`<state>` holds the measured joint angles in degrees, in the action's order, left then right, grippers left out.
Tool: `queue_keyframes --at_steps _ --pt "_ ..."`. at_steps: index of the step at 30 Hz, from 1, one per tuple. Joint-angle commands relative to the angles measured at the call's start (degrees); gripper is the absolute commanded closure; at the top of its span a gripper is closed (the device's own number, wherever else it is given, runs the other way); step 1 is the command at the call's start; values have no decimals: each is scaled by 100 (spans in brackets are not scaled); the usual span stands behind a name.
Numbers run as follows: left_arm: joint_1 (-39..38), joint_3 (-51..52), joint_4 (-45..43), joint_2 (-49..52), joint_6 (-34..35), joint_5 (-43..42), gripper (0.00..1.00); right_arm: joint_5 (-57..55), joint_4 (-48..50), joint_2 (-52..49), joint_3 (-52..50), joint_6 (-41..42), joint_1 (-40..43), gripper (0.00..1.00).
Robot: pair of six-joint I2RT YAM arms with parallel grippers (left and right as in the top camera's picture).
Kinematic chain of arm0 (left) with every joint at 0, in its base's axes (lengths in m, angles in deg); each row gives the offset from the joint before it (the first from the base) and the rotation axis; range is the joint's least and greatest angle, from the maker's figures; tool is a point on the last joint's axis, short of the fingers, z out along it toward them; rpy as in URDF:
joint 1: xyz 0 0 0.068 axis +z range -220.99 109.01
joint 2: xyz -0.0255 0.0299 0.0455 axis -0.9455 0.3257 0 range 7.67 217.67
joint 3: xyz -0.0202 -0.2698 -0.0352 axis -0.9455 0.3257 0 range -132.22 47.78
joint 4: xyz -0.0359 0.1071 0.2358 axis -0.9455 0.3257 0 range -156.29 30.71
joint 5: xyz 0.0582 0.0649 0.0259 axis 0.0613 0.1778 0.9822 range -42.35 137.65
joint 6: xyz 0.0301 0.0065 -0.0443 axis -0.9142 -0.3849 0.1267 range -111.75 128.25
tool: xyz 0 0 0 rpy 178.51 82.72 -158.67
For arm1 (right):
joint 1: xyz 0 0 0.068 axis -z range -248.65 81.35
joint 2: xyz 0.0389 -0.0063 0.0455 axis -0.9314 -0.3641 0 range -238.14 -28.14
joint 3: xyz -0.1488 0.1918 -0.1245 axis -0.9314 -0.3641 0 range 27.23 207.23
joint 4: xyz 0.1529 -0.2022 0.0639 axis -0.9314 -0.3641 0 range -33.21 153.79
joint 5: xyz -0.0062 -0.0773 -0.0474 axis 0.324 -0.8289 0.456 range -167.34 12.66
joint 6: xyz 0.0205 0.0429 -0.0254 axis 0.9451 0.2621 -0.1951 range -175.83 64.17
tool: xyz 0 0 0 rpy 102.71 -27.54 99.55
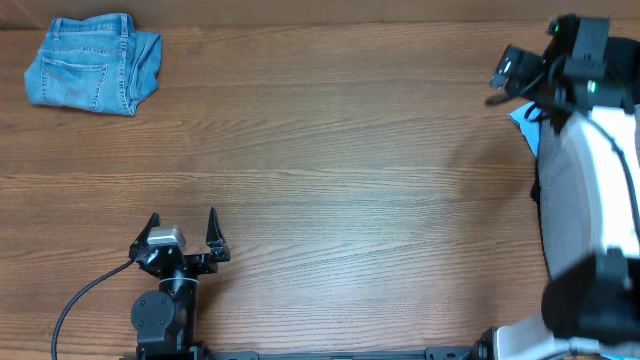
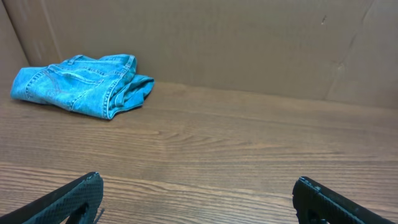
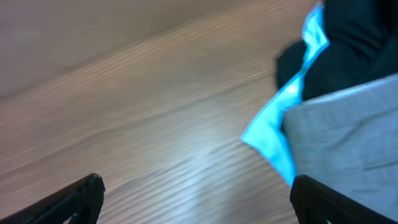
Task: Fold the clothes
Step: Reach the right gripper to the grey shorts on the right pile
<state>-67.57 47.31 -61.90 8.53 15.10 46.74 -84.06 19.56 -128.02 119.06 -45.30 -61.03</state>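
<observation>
Folded blue denim shorts (image 1: pixel 92 64) lie at the far left corner of the table; they also show in the left wrist view (image 2: pixel 81 84). A pile of clothes sits at the right edge: a pale grey garment (image 1: pixel 580 190) on top, with a light-blue piece (image 1: pixel 525 122) and a black piece sticking out beneath. The right wrist view shows the grey garment (image 3: pixel 348 137), the light-blue piece (image 3: pixel 277 127) and the black piece (image 3: pixel 354 43). My right gripper (image 1: pixel 505 80) (image 3: pixel 196 193) is open and empty, just left of the pile. My left gripper (image 1: pixel 182 225) (image 2: pixel 196 199) is open and empty near the front edge.
The wooden table (image 1: pixel 330 170) spans the whole view. A brown cardboard wall (image 2: pixel 249 43) stands behind the far edge. A black cable (image 1: pixel 75 300) runs from the left gripper toward the front left.
</observation>
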Motion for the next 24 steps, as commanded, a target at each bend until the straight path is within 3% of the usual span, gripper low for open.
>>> queue_keyframes --at_steps 1,10,18,24 --pt "31 20 4 -59 -109 -55 0 -234 15 -629 538 -105 229 0" --pt "31 20 4 -59 -109 -55 0 -866 424 -1768 538 -658 782 0" --pt "31 20 4 -59 -109 -55 0 -1683 680 -2361 535 -1360 702 1" --pt "31 20 4 -59 -109 -55 0 -2199 868 -2680 535 -1427 671 2"
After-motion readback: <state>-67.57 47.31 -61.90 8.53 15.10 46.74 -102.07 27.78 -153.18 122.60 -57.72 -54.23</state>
